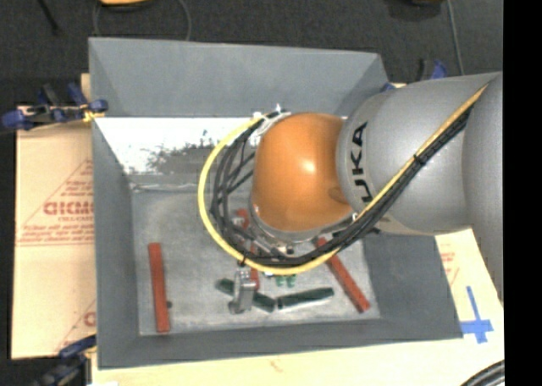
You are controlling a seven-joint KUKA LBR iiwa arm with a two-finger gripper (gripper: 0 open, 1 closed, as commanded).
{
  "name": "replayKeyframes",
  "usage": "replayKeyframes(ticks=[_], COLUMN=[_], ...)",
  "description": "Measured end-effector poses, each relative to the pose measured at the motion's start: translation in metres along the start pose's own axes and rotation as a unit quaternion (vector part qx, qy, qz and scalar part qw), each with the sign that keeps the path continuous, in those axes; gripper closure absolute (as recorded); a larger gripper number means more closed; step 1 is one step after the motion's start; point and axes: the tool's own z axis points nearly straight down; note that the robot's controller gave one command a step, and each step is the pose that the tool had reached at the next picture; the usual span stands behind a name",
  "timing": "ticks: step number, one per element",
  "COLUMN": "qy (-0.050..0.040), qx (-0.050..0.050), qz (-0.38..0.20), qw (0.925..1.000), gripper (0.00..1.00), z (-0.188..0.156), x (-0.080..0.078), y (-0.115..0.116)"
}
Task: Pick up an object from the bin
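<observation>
Tool point(245, 291) low beside dark green stick point(305, 297), open or closed I can't tell; stick looks light, stiff, maybe slick, so grab mid-length

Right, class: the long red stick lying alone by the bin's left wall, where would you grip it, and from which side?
Probably mid-length on the red stick, coming straight down and closing across its narrow width: it lies flat, long and thin, with bare bin floor on both sides.
</observation>
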Motion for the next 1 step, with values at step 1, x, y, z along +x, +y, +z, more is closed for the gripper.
replayKeyframes(ticks=[1], qy=[-0.0011], qx=[0.002], qz=[-0.074], qw=[0.9973], gripper=[0.00], z=[0.0957], x=[-0.0249], y=[-0.0516])
